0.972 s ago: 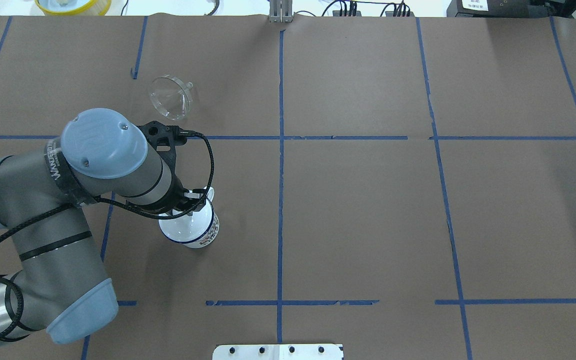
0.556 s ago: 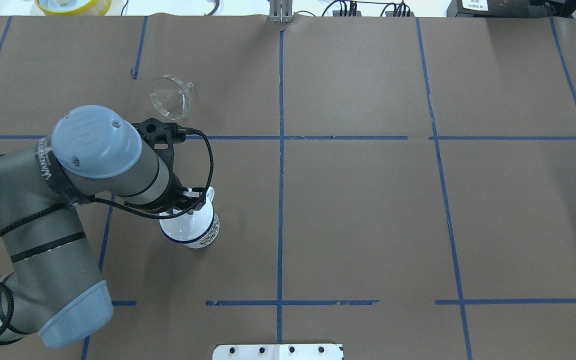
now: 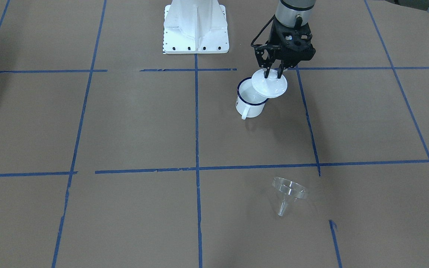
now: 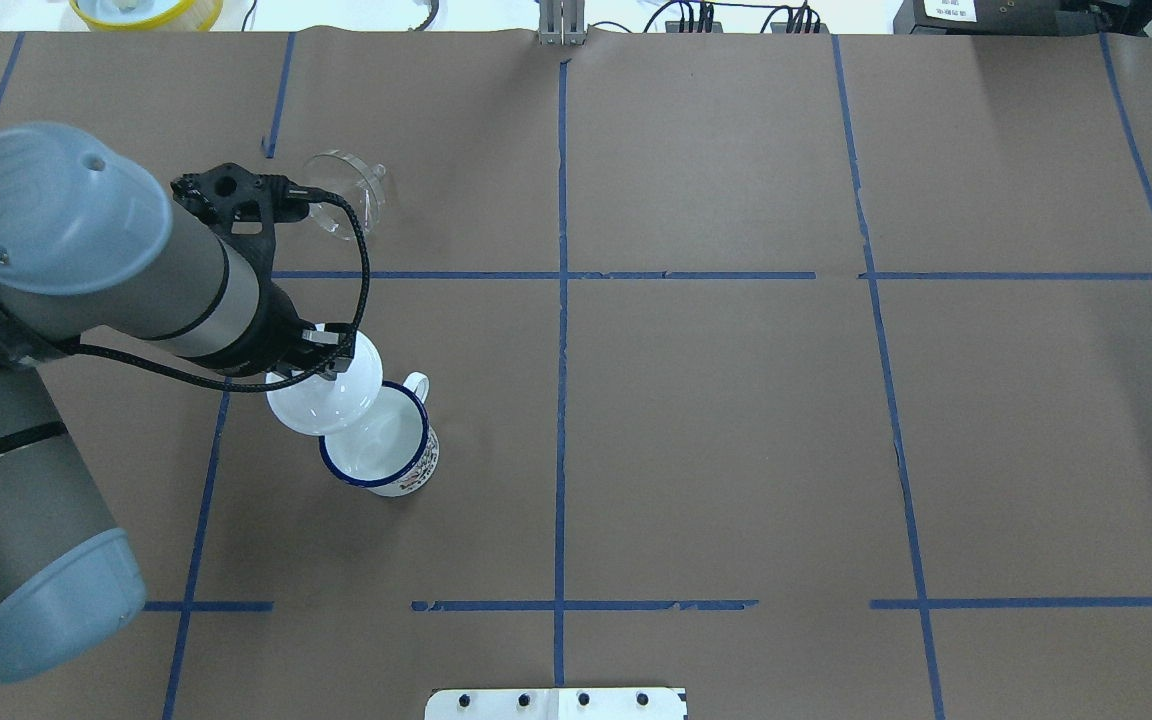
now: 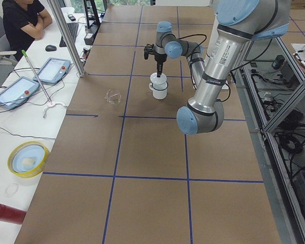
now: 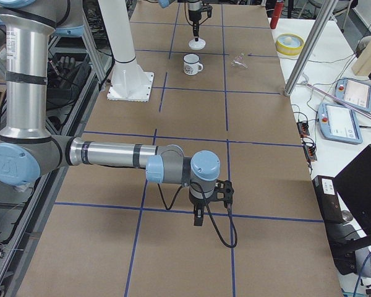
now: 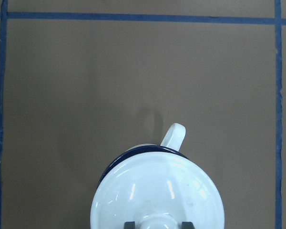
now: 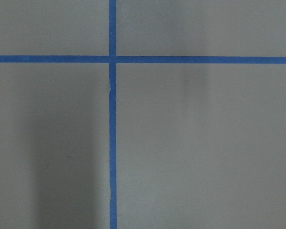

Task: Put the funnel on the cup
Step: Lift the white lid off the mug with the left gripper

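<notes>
The white enamel cup [image 4: 388,452] with a dark blue rim stands upright and uncovered on the brown table, also in the front view [image 3: 250,102]. My left gripper [image 4: 329,355] is shut on the knob of a round white lid [image 4: 321,400] and holds it above and beside the cup's rim [image 3: 274,87]. The left wrist view shows the lid [image 7: 157,195] over the cup's rim. The clear funnel [image 3: 289,193] [image 4: 364,192] lies tilted on the table beyond the cup, partly behind my wrist. My right gripper [image 6: 199,219] hangs far away over bare table; I cannot tell if it is open or shut.
Blue tape lines [image 4: 562,300] divide the table into squares. The white robot base [image 3: 196,26] stands at the near edge. A yellow bowl [image 4: 146,10] and cables lie past the far edge. Operator tablets [image 5: 51,71] sit on a side table.
My left gripper has lifted the lid off the cup and carried it up and to the left. The cup is now uncovered. The funnel has not moved.
</notes>
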`<control>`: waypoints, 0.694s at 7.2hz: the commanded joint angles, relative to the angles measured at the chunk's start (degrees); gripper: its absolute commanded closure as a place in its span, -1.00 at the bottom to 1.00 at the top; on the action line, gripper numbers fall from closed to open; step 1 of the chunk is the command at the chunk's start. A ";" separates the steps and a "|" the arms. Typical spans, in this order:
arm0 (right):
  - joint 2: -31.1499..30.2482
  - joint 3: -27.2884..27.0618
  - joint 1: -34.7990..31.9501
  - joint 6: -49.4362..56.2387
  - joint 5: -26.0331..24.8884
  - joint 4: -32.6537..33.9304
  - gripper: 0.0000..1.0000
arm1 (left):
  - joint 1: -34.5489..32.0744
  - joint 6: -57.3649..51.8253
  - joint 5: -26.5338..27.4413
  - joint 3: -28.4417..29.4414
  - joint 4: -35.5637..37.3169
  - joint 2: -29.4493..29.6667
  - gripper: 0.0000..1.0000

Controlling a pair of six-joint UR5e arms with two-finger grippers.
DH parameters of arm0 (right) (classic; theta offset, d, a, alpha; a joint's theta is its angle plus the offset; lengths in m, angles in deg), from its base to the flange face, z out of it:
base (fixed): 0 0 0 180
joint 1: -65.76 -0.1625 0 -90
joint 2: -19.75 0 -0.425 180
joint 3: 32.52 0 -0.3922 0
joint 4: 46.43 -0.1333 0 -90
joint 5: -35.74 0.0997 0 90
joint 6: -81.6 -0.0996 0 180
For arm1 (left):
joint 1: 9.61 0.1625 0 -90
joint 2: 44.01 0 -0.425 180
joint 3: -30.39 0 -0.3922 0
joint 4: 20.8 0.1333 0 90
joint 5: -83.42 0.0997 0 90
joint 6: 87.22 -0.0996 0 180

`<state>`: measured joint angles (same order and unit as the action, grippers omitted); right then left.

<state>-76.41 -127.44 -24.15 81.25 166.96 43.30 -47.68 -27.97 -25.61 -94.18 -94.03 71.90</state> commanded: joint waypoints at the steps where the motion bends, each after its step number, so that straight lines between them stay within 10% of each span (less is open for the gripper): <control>1: 0.00 0.00 0.00 0.00 0.00 0.00 -1.00 | -3.14 -10.08 -0.05 0.72 -0.24 -2.79 1.00; 5: 0.00 0.00 0.00 0.00 0.00 0.00 -1.00 | -3.15 -13.11 0.04 13.79 -16.35 -6.91 1.00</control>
<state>-76.41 -127.44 -24.15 81.25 166.96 43.30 -50.79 -40.96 -25.57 -85.41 -103.46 66.61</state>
